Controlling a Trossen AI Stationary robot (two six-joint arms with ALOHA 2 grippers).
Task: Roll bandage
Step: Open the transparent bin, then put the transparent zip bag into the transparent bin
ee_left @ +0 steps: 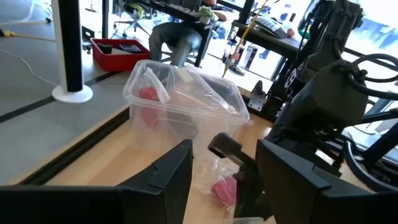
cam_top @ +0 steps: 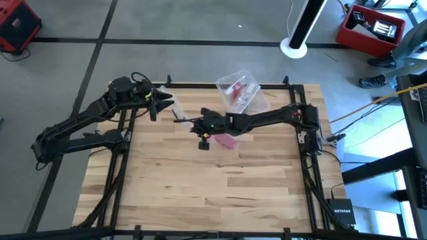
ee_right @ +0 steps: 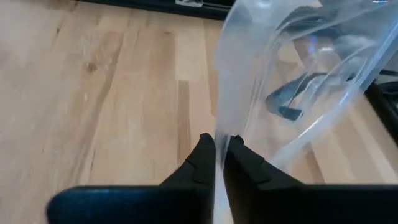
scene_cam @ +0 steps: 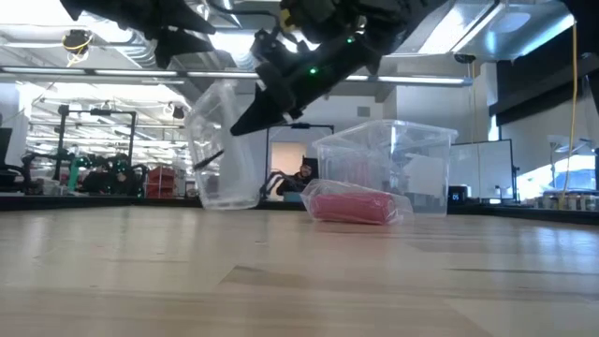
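The bandage (cam_top: 227,140) is a small pink lump lying on the wooden table just in front of the clear plastic box; it also shows in the low view (scene_cam: 354,206) and the left wrist view (ee_left: 224,190). My right gripper (ee_right: 217,142) reaches from the table's right to left of the bandage (cam_top: 183,121) and is shut on a stiff clear plastic box lid. My left gripper (ee_left: 236,186) waits open at the table's far left (cam_top: 160,105), above the surface, touching nothing. My right gripper pinches a thin edge of the clear lid (ee_right: 219,121) between its two fingertips. The fingers slant down from the table's right side. The lid reaches above and below them (scene_cam: 223,178). Whether its lower end touches the table I cannot tell.
The clear plastic box (cam_top: 240,90) stands at the table's far edge with red items inside. Black frame rails (cam_top: 123,143) run along the table's left and right sides. A seated person (ee_left: 180,34) and a red bin (ee_left: 118,53) are beyond the table. Bare wood (cam_top: 200,193) lies toward the near edge.
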